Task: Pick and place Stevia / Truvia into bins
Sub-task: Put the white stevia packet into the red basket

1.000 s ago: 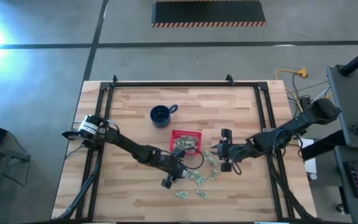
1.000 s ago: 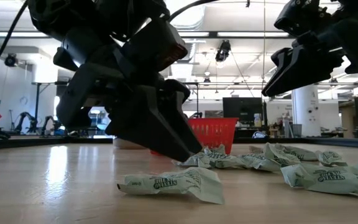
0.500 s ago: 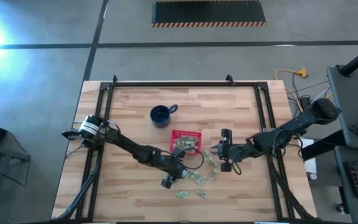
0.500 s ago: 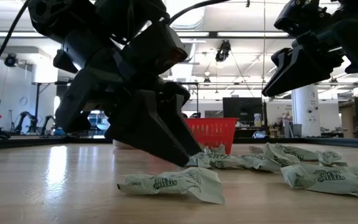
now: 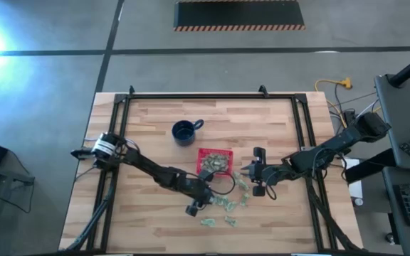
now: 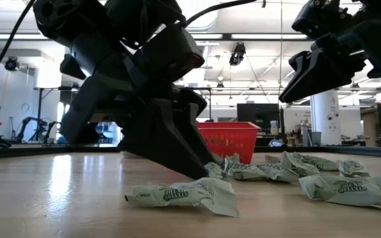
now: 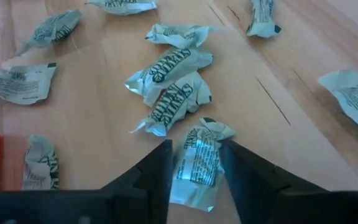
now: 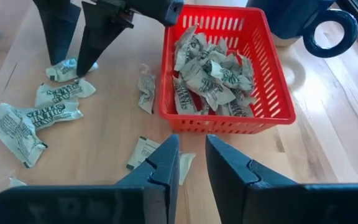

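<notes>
Down near the middle of the wooden surface, the left arm's fingers rest with their tips on the wood, straddling one crumpled sachet; they stand apart, one on each side of it, and whether they touch it cannot be told. Just past that sachet lies a small cluster of three sachets, and more are scattered singly around them, toward the surface's front edge and off to either side. The red basket stands close to the centre of the surface, already heaped with sachets, some leaning on its latticed walls. One sachet lies beside the basket's outer wall; I cannot tell whether it touches. The right arm's fingers hang raised above the surface, on the basket's side toward the right edge, with only a narrow gap between them and nothing in it. A dark blue mug sits behind the basket, toward the far edge.
</notes>
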You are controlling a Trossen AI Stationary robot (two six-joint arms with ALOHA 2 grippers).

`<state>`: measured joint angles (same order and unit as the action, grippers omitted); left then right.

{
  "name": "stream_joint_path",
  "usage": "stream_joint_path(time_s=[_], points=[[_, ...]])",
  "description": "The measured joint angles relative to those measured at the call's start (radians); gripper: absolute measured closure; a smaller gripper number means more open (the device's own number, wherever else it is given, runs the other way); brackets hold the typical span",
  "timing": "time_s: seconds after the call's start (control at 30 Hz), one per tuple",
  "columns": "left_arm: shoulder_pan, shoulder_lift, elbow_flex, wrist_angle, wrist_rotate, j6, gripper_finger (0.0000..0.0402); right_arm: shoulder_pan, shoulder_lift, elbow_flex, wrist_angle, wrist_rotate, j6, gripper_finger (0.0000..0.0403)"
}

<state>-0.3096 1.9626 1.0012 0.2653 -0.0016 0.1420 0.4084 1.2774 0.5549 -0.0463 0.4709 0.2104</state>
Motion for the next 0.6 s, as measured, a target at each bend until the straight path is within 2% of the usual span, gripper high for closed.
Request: stream_joint_path(time_s=[0.37,0.6], points=[[-0.005,-0.047,0.007,-0.098,-0.007,0.022,0.0391,0.0,0.0,-0.005,-0.001,0.0,0.0,0.0334],[-0.031,-0.124,0.006,-0.113,-0.012,0.025,0.0395,0.0,0.0,-0.015,-0.002,0.0,0.014,0.0331]])
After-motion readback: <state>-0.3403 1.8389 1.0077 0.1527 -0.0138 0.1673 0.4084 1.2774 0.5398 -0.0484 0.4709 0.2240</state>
